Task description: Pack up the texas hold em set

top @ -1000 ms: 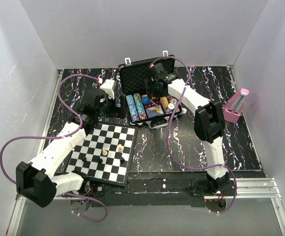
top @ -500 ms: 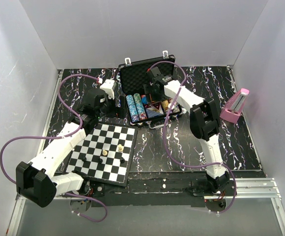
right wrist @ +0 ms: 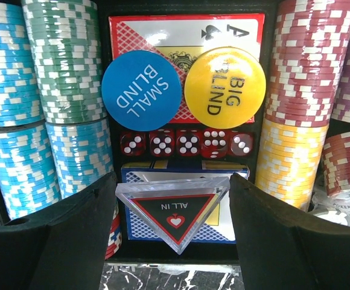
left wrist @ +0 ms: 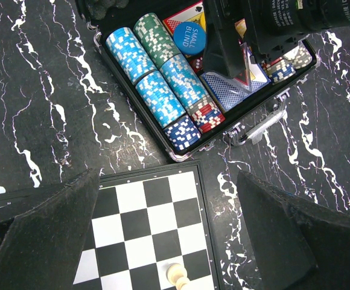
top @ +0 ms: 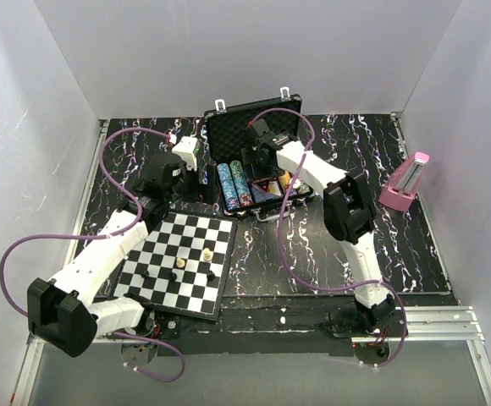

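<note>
The black briefcase lies open at the back of the table, its tray holding rows of chips. My right gripper hovers low over the tray. Its fingers touch both top corners of a clear triangular ALL IN button, held just above a blue card deck. Beyond it lie red dice, a blue SMALL BLIND button, a yellow BIG BLIND button and a red deck. My left gripper is open and empty over the chessboard's far corner, left of the case.
The chessboard with a few pieces lies at front left, its corner close to the case's front edge. A white pawn stands near that corner. The pink metronome stands at the right by the wall.
My right gripper has moved a little to the left over the briefcase tray. The left arm has not moved.
</note>
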